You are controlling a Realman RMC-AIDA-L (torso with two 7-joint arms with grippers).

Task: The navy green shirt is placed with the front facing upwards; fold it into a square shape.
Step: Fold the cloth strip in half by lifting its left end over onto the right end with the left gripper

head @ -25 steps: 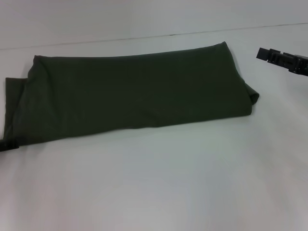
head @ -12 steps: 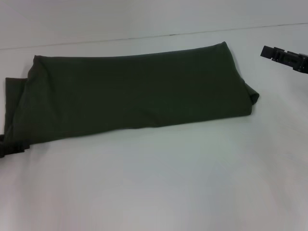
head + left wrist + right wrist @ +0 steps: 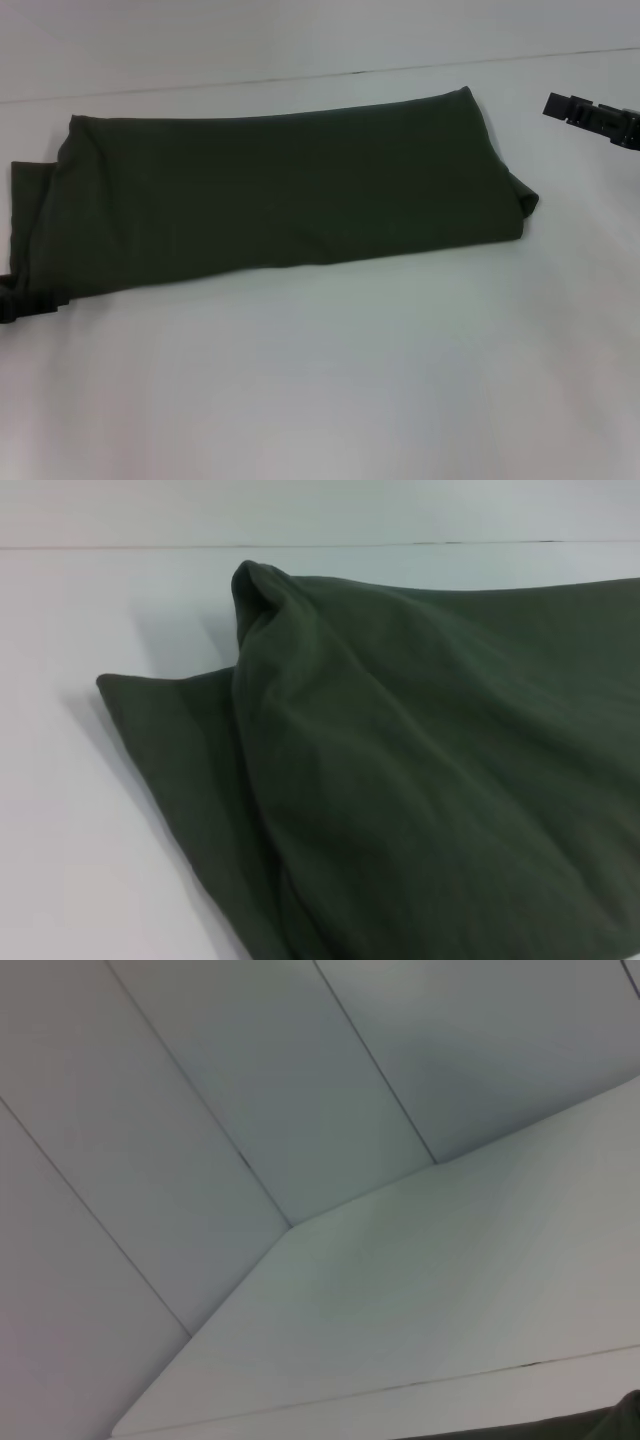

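left gripper [image 3: 22, 303]: at the shirt's near-left corner, above the cloth, grip cannot be told | navy green shirt [image 3: 280, 195]: folded into a long band across the white table [image 3: 330, 380], plain side up, left end bunched in a raised fold | right gripper [image 3: 590, 118]: far right, above the table, apart from the shirt, opening cannot be told

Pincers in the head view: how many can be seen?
2. The left pincer sits at the near left corner of the navy green shirt; the right pincer hangs beyond its right end. Both are partly cropped.
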